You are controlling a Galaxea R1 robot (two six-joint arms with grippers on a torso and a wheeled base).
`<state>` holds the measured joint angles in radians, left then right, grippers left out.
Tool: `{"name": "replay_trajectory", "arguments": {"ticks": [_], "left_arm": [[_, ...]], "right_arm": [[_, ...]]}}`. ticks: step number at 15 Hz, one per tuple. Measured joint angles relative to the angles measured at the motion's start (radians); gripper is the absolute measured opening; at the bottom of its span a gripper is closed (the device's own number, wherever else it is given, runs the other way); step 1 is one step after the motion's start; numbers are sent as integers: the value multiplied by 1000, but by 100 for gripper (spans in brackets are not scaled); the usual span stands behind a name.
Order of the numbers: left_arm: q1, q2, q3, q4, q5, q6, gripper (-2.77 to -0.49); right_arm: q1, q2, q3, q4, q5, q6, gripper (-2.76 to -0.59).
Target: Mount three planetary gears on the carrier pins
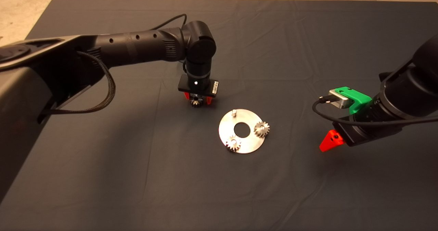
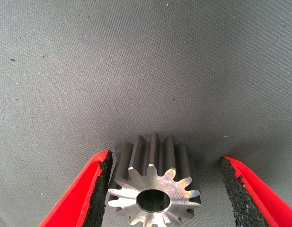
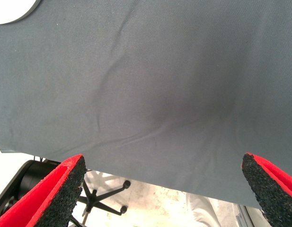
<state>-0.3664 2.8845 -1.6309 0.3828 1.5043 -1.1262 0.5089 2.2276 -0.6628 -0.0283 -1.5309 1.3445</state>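
Third gear (image 2: 154, 195) sits between open left gripper (image 2: 162, 189) pads, ungripped; squeeze is best centred before the bare pin (image 1: 234, 113) is approached; right gripper (image 3: 164, 189) open, idle at right.

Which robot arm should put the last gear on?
Left. Its end effector already straddles the loose gear, fingers open, near the bare pin. The right end effector waits farther away, open and empty.
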Motion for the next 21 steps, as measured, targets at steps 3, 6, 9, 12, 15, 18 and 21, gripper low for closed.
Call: {"name": "replay_trajectory", "arguments": {"ticks": [3, 6, 9, 12, 15, 18, 21], "left_arm": [[-3, 0, -12, -12, -3, -1, -170], [-8, 0, -24, -18, -2, -2, -170], [-15, -7, -43, -11, 6, -7, -170], [-16, -9, -45, -11, 7, -10, -170], [-16, -9, -44, -11, 8, -23, -170], [-17, -9, -20, -11, 13, -50, -170], [-31, -7, 13, -14, 15, -73, -170]], "right_arm": [[-1, 0, 1, 0, 0, 0, -89], [-2, 0, 1, 0, 0, 0, -89], [-2, 0, 2, 0, 0, 0, -89], [-2, 0, 2, 0, 0, 0, -89], [-2, 0, 2, 0, 0, 0, -89], [-2, 0, 2, 0, 0, 0, -89], [-2, 0, 3, 0, 0, 0, -89]]}}
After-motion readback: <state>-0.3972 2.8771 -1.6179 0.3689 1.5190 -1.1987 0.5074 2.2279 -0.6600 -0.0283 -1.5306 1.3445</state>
